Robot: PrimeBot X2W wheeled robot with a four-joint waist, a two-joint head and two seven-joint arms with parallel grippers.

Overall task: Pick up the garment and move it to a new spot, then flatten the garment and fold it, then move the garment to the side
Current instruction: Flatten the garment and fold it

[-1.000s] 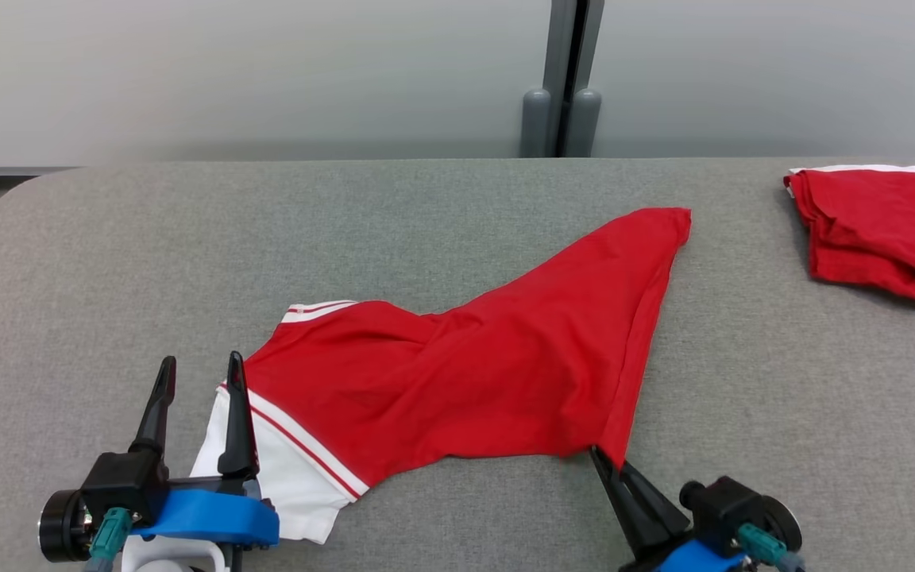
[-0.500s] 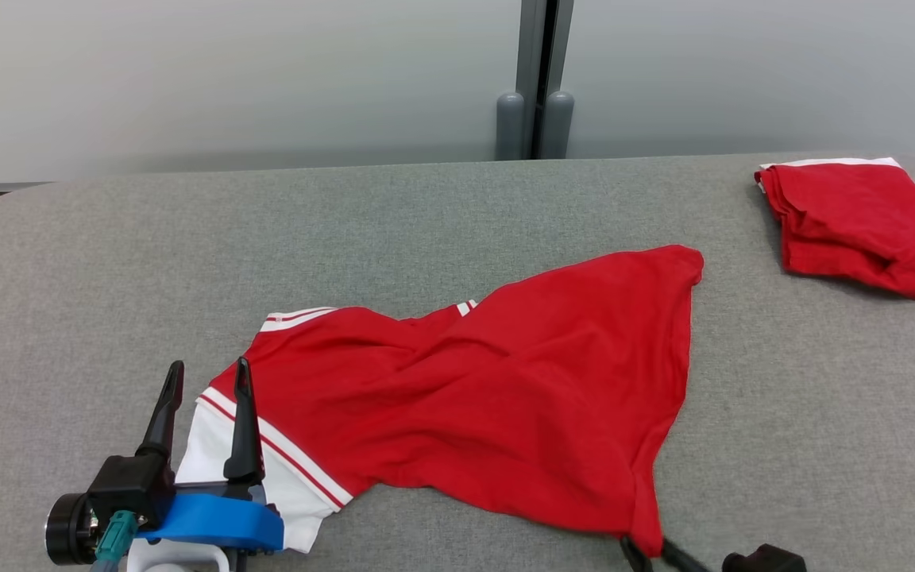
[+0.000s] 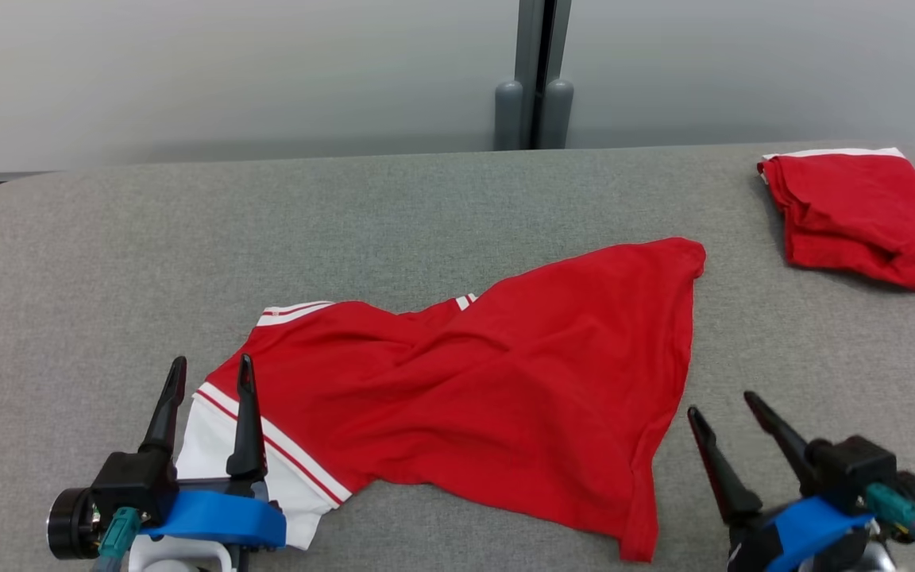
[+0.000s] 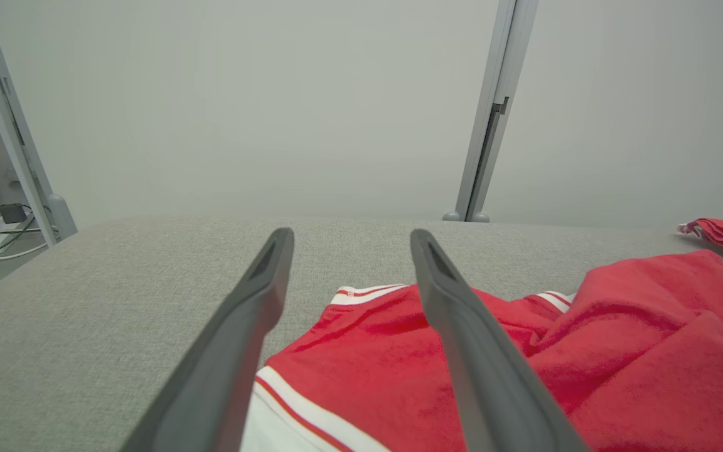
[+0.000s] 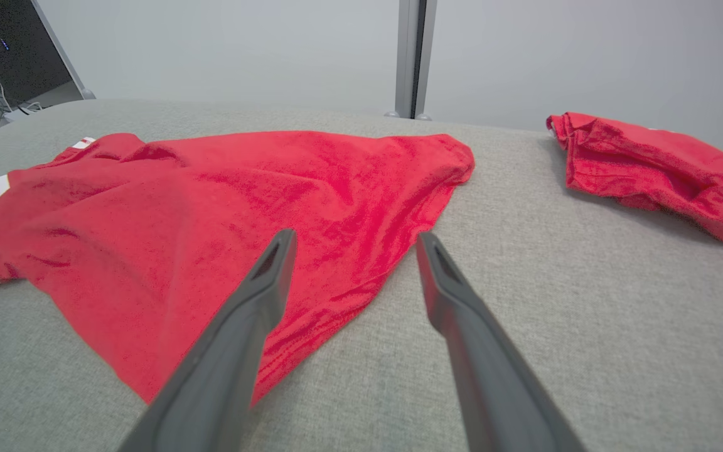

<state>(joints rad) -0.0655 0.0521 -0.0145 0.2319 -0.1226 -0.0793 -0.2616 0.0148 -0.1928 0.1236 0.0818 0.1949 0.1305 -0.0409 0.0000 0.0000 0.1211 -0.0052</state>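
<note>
A big grey cloth-covered table (image 3: 426, 206) stands in front of a pale grey wall (image 3: 227, 71). A soft red shirt (image 3: 489, 397) with white stripy sleeve ends lies on it, spread out but bumpy and wrinkled. It sits in the middle of the table, closer to the near edge than the far edge. One corner of the shirt points toward the far right, and another corner reaches toward the near edge. The white sleeve end lies at the shirt's left side, close to the near edge.

The left gripper (image 3: 212, 361), with two long dark fingers, is at the near left. Its fingers are wide apart and hold nothing. One finger is over the white sleeve end and the other is over bare table, so the sleeve's edge is between them. The fingers do not touch the cloth.

The right gripper (image 3: 720, 403) is at the near right, just beside the shirt's right edge. Its fingers are wide apart too, and nothing is in them. They point toward the far edge, tilted a bit to the left.

A second red cloth (image 3: 862, 214), folded into a lumpy pile with a white strip at its back, sits in the far right corner, well apart from the shirt. A grey post (image 3: 533, 71) stands behind the far edge.
</note>
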